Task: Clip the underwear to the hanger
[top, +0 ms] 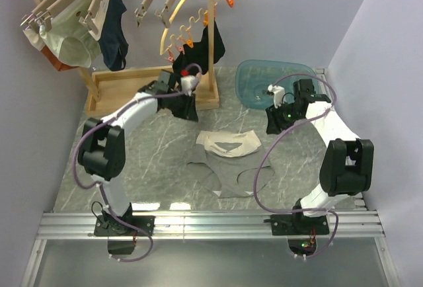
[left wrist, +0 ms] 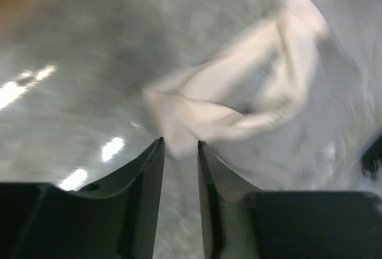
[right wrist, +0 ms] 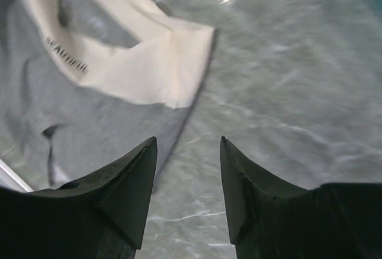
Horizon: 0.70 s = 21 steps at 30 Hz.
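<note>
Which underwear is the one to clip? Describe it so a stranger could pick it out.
On the grey marbled table, look at the middle, between the left arm and right arm. The underwear lies spread there, grey with a cream waistband. It is the only pair on the tabletop; the pale green briefs and navy briefs hang from the wooden rack at the back.

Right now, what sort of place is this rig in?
Probably a lab test cell staged for laundry hanging: plain walls close around a marble-pattern table, a wooden rack is hung with briefs, and the underwear lies spread out, a teal basin behind it.
</note>
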Motion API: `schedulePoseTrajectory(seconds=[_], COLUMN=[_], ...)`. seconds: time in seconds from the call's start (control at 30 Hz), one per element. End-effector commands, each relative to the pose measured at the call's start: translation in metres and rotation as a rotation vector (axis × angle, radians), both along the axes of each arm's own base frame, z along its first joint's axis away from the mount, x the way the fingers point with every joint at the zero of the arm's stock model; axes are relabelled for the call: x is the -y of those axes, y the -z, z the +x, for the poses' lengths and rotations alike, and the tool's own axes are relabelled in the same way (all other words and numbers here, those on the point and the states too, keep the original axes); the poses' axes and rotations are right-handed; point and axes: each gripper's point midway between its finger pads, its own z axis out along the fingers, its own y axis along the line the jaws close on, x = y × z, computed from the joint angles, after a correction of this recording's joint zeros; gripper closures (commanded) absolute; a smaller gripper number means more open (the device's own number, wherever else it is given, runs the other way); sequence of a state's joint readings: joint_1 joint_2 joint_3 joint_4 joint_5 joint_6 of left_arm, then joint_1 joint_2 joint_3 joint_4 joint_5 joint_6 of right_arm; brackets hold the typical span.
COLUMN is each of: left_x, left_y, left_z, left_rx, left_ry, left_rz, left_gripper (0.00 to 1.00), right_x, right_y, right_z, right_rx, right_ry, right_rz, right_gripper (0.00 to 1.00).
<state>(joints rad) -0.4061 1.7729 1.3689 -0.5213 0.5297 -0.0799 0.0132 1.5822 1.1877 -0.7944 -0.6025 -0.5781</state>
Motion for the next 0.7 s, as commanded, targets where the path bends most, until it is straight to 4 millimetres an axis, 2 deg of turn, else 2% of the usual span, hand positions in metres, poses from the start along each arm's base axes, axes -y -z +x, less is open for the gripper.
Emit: schedulePoseTrajectory(seconds=[0.0,0.03,0.1,0.2,0.23,0.3,0.33,0.37,0.43,0.53,0.67], left_x=[-0.043,-0.054,-0.056,-0.049,-0.047,-0.045,-0.044,-0.043,-0.041,-0.039,-0.036], left_y=[-0.031,-0.03,-0.028,-0.021,-0.011,-0.003,0.006,0.008,0.021,0.037,0.05], left_z=[0.069,0.073,0.064,0.029,0.011,-0.007,-0.024,-0.03,-0.05,-0.059,-0.059], left_rx=[0.061,0.061,0.06,0.033,0.008,-0.014,-0.047,-0.049,-0.101,-0.151,-0.185], left_ry=[-0.282,-0.302,-0.263,-0.174,-0.15,-0.14,-0.143,-0.148,-0.161,-0.195,-0.2], left_rz=[0.018,0.023,0.015,-0.021,-0.006,0.007,0.009,0.004,0.001,0.003,0.024], left_gripper=[0.65,0.64,0.61,0.51,0.51,0.49,0.48,0.43,0.42,0.39,0.37], right_x=[0.02,0.021,0.023,0.022,0.02,0.018,0.018,0.016,0.015,0.009,-0.003], right_y=[-0.039,-0.039,-0.036,-0.017,-0.013,0.0,0.006,0.013,0.019,0.029,0.043], right_z=[0.049,0.045,0.033,-0.004,-0.013,-0.035,-0.047,-0.057,-0.061,-0.052,-0.045], right_rx=[0.175,0.17,0.147,-0.007,-0.045,-0.127,-0.177,-0.227,-0.261,-0.3,-0.373], right_ry=[0.147,0.137,0.112,0.084,0.079,0.078,0.077,0.091,0.115,0.174,0.199], right_rz=[-0.072,-0.083,-0.1,-0.128,-0.119,-0.12,-0.125,-0.129,-0.12,-0.091,-0.047], right_gripper=[0.46,0.48,0.52,0.57,0.57,0.56,0.55,0.54,0.53,0.51,0.5])
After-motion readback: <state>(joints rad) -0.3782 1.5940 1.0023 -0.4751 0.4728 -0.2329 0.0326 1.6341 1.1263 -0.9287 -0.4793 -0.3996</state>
